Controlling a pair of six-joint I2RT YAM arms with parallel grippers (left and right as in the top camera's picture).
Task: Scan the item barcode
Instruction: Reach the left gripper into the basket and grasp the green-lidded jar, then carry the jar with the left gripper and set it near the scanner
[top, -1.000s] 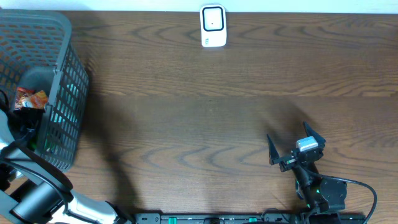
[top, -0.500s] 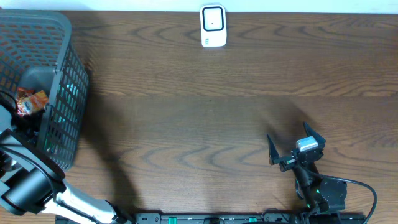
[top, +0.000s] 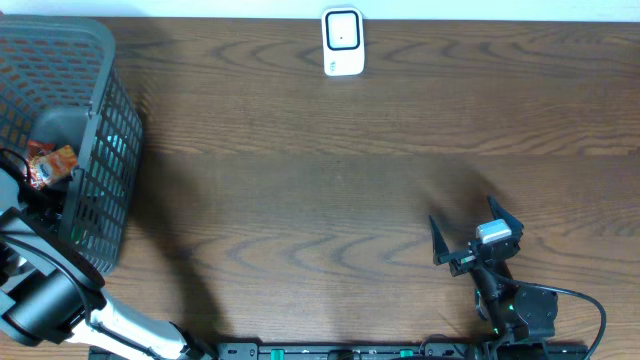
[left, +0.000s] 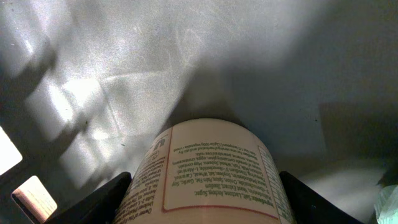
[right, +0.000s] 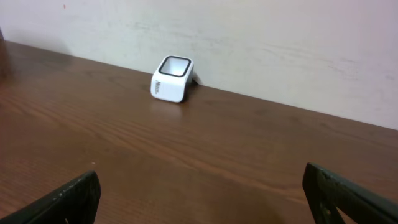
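**Entry: scan station, as I see it from the remote desk**

1. Table (top: 320, 180): dark brown wood grain; carries everything below.
2. Basket (top: 108, 150): grey plastic mesh, at the far-left corner of the table and running down its left edge.
3. Container (left: 208, 168): the item to scan. It is cylindrical, with a cream label, a red border line and small print. It lies inside the basket on the grey floor, its rounded side facing my left wrist camera. From overhead I cannot pick it out.
4. Snack packet (top: 48, 162): orange and red, also in the basket, against its right side.
5. Scanner (top: 342, 42): small white box with a dark-framed window, at the far edge of the table near its middle, well apart from the basket.
6. Left arm (top: 40, 290): comes in from the near-left corner and reaches down into the basket.
7. Left gripper (left: 204, 180): 2 dark fingers, 1 on each side of the container and tight beside it. They most likely press on it.
8. Right gripper (top: 461, 208): near the near edge, right of the middle, fingers spread wide with only bare wood between them. It points toward the scanner, which sits far ahead in my right wrist camera.
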